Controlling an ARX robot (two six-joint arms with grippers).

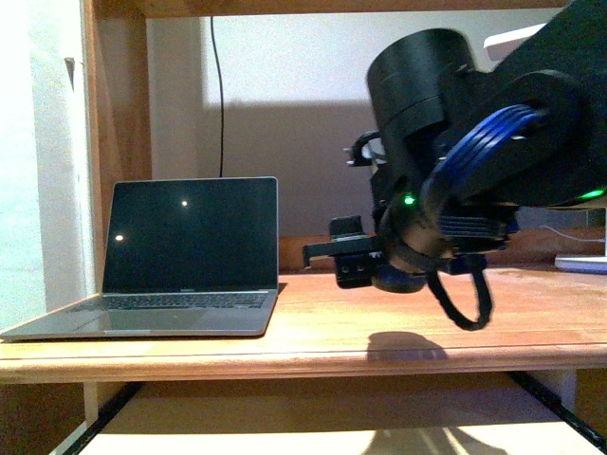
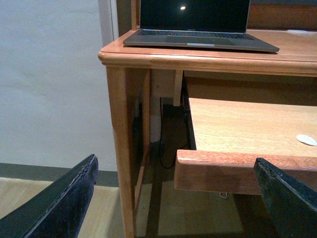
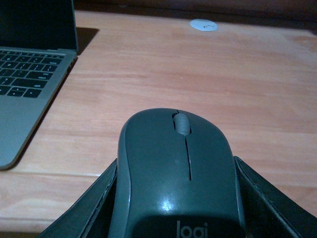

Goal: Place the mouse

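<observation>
The right gripper [image 3: 176, 164] was closed partway on the mouse [image 3: 174, 191], one finger against each flank, so the pick looked done and only the set-down and release were left. The mouse sat between the fingers over the bare wooden desk top [image 3: 247, 94]; whether it touched the wood could not be told. Ahead of the gripper lay open wood and a small white disc [image 3: 203, 24], and the laptop [image 3: 29, 74] lay near on its left. The left gripper [image 2: 174, 166] hung wide open and empty, low before the pull-out shelf [image 2: 237, 124].
</observation>
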